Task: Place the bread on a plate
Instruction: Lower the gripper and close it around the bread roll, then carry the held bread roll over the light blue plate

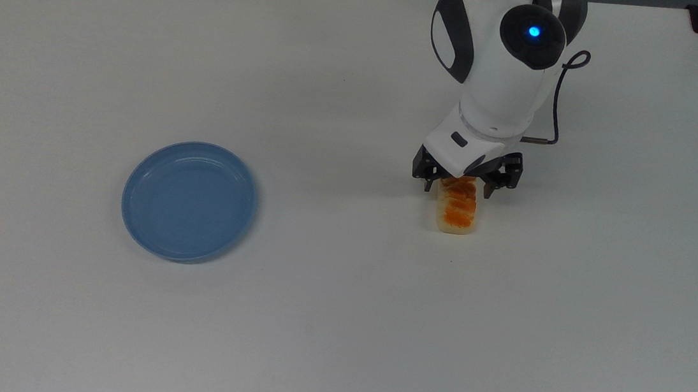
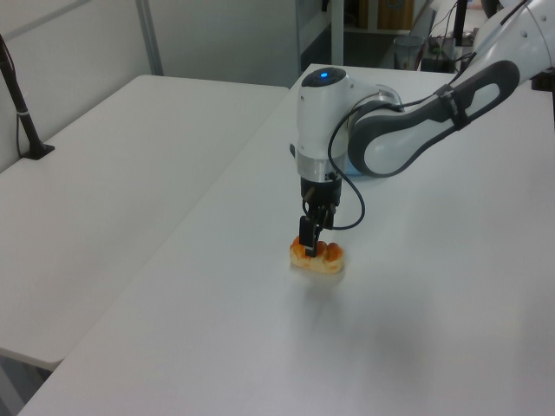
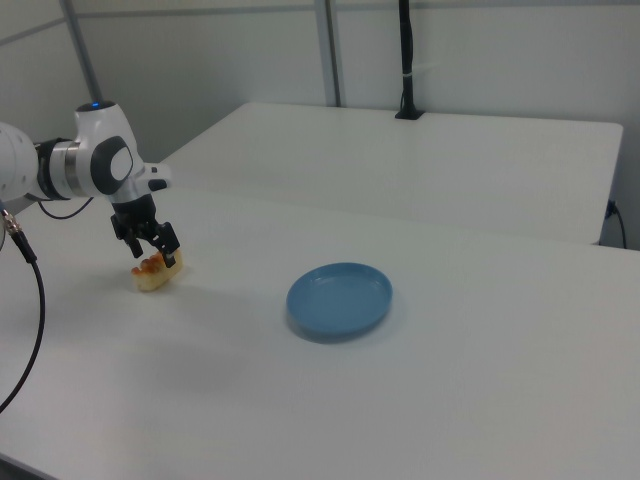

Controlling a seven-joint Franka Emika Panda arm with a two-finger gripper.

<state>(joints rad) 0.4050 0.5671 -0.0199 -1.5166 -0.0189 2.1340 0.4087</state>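
Observation:
The bread (image 1: 457, 214) lies on the white table at the top view's right, a small cream loaf with orange-brown lumps on top. My gripper (image 1: 459, 186) stands open low over its far end, one finger on each side of the loaf, and covers that end. In the left view the gripper (image 2: 308, 242) is down at the bread (image 2: 325, 258). In the right view the gripper (image 3: 156, 251) sits on the bread (image 3: 150, 275). The light-blue plate (image 1: 188, 201) rests bare well to the top view's left, and the plate (image 3: 340, 298) is right of the bread in the right view.
A second white table (image 2: 104, 173) adjoins this one, with a black post (image 3: 405, 60) clamped at its far edge. A black cable (image 1: 557, 94) loops off the arm's wrist. Bare tabletop lies between bread and plate.

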